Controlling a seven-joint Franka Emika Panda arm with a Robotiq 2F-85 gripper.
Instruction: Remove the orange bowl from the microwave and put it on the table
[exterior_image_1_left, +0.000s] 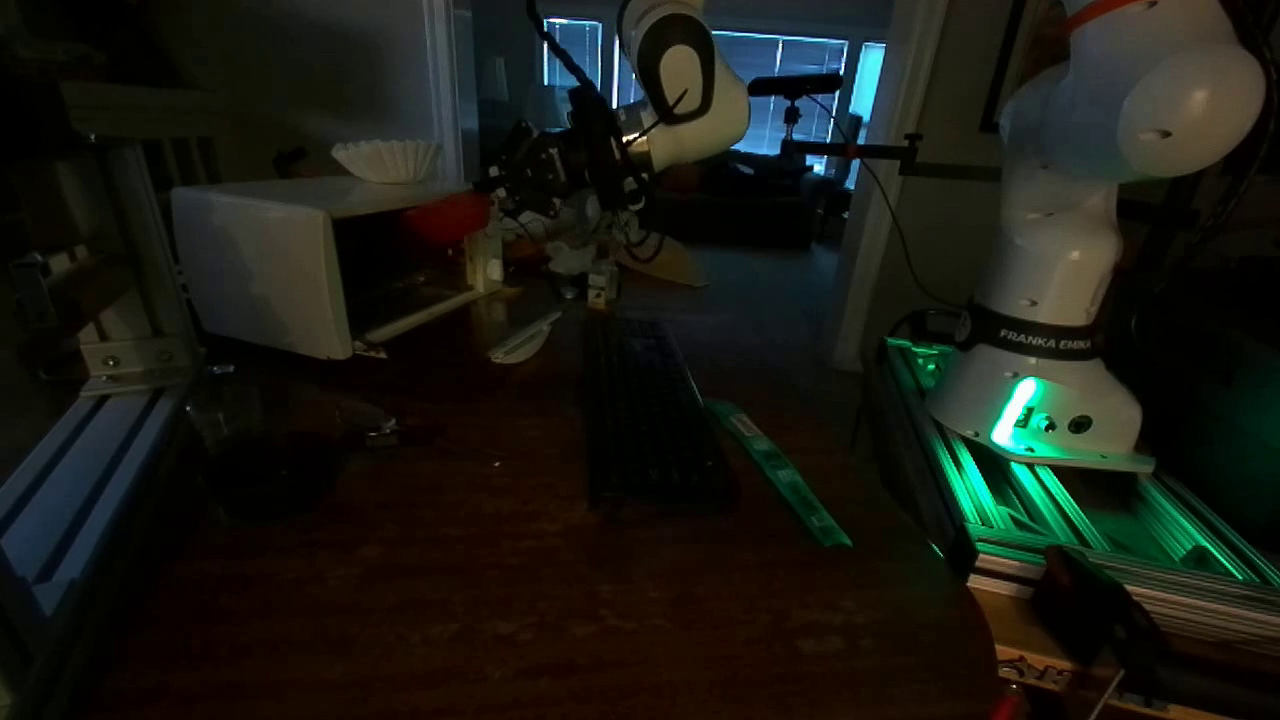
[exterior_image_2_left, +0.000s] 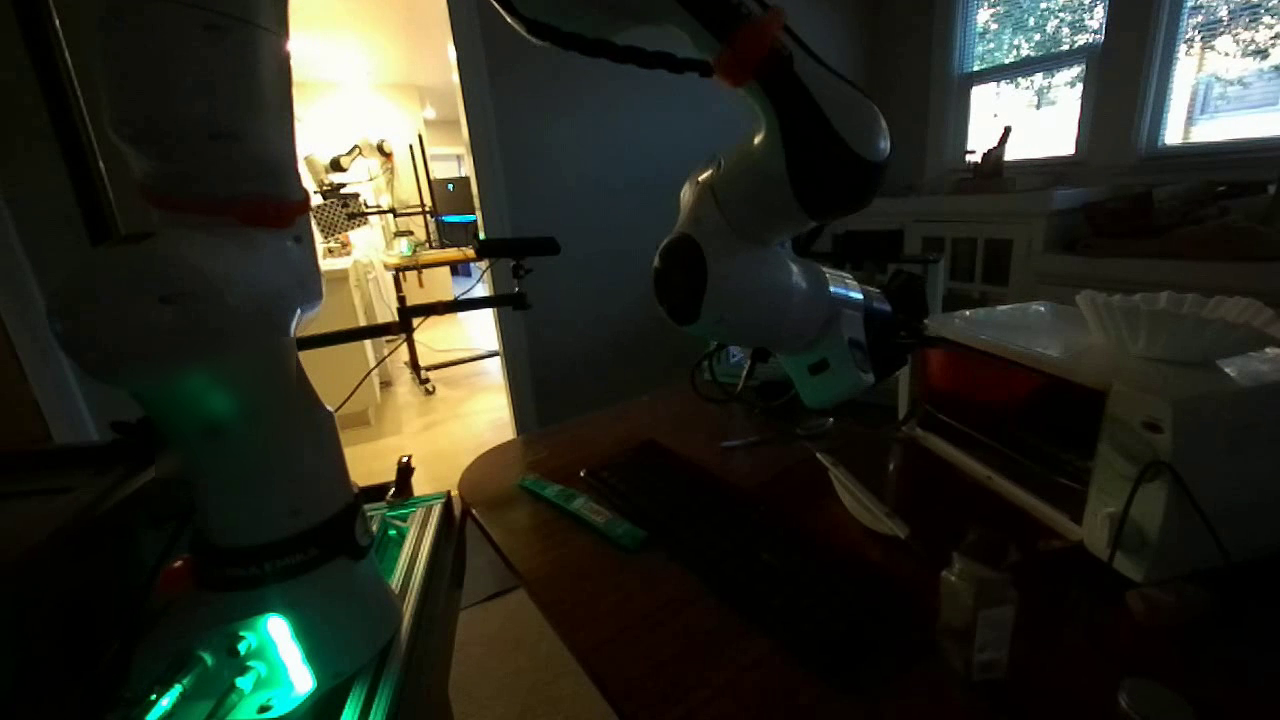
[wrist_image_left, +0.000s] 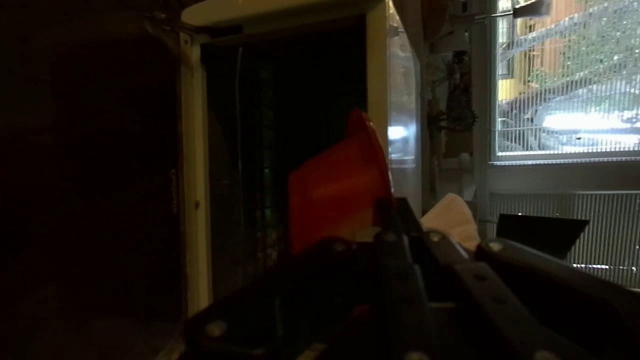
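Observation:
The orange bowl (exterior_image_1_left: 445, 220) is in the upper part of the microwave's open front. In the wrist view the bowl (wrist_image_left: 335, 195) looks tilted, with its rim toward the top of the opening. It shows as a dim red shape in an exterior view (exterior_image_2_left: 1000, 400). The white microwave (exterior_image_1_left: 260, 260) also shows in an exterior view (exterior_image_2_left: 1150, 430), and its cream frame shows in the wrist view (wrist_image_left: 197, 200). My gripper (wrist_image_left: 392, 212) has its fingertips close together on the bowl's rim, at the front upper edge of the opening. The dark brown table (exterior_image_1_left: 560, 610) lies below.
A white fluted paper bowl (exterior_image_1_left: 387, 160) sits on top of the microwave. A black keyboard (exterior_image_1_left: 655, 420) and a green strip packet (exterior_image_1_left: 785, 475) lie on the table. A white flat piece (exterior_image_2_left: 862, 500) lies in front of the microwave. A glass jar (exterior_image_2_left: 975, 615) stands near it.

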